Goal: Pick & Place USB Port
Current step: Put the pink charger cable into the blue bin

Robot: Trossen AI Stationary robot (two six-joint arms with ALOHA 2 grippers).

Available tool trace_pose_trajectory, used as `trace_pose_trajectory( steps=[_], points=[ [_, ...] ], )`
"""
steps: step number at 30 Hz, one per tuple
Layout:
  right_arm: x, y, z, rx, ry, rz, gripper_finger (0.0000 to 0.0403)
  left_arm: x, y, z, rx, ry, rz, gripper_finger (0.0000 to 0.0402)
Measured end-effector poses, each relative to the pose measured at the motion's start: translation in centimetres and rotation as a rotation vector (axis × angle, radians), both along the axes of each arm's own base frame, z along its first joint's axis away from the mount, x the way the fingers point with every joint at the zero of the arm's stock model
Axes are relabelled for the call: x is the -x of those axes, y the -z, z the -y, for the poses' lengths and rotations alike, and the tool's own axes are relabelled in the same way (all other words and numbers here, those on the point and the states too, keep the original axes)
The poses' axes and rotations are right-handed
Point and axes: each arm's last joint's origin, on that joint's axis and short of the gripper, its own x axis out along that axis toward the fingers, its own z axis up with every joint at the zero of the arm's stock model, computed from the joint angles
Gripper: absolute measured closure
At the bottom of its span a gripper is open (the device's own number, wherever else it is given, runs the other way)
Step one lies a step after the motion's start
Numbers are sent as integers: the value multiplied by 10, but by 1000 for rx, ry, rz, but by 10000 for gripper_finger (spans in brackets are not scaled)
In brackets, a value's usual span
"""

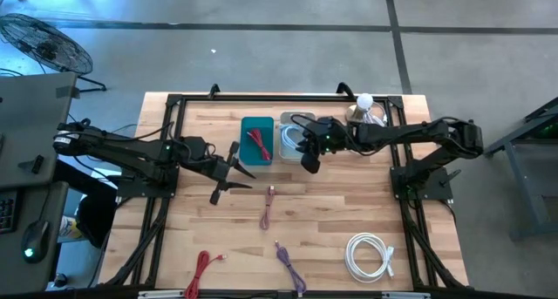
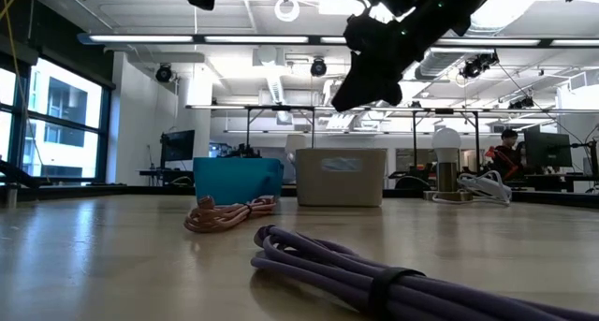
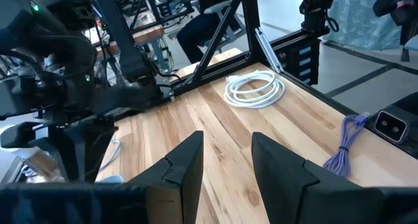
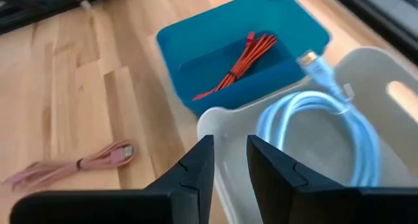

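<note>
A light-blue USB cable [image 4: 326, 129] lies coiled in the white bin [image 4: 222, 129], its plug [image 4: 318, 66] resting near the bin's far rim. My right gripper [image 4: 228, 162] hovers open above that bin's near rim [image 1: 309, 164], with nothing between its fingers. Beside it the blue bin [image 1: 257, 140] holds a red cable [image 4: 238, 64]. A pink cable [image 1: 268, 207] lies on the table in front of the bins. My left gripper [image 3: 225, 162] waits open above the table, left of the blue bin [image 1: 237, 173].
Near the table's front edge lie a red cable [image 1: 202, 271], a purple cable [image 1: 288, 262] and a white coiled cable [image 1: 370, 254]. A lamp with a round bulb [image 1: 364, 103] stands at the back right. The black frame [image 1: 174, 107] borders the table.
</note>
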Motion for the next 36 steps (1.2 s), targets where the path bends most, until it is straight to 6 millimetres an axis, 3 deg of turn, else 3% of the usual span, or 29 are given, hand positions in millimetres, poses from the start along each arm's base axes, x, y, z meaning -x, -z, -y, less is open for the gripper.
trace_pose_trajectory(
  steps=[5, 12, 23, 28, 36],
  points=[
    [-2, 1, -14, 13, -116, -12, 318, 2, 8, -1, 8, -11, -86, 275],
    [2, -14, -52, 65, -274, 37, 318, 6, 19, -1, 43, -27, -224, 275],
    [34, -50, -124, 153, -453, 157, 318, 9, 29, -1, 60, -36, -341, 275],
    [46, -50, -145, 224, -452, 118, 318, 8, 30, -2, 67, -66, -346, 275],
    [55, -46, -162, 198, -471, 82, 318, 7, 35, -1, 82, -35, -390, 275]
  ],
)
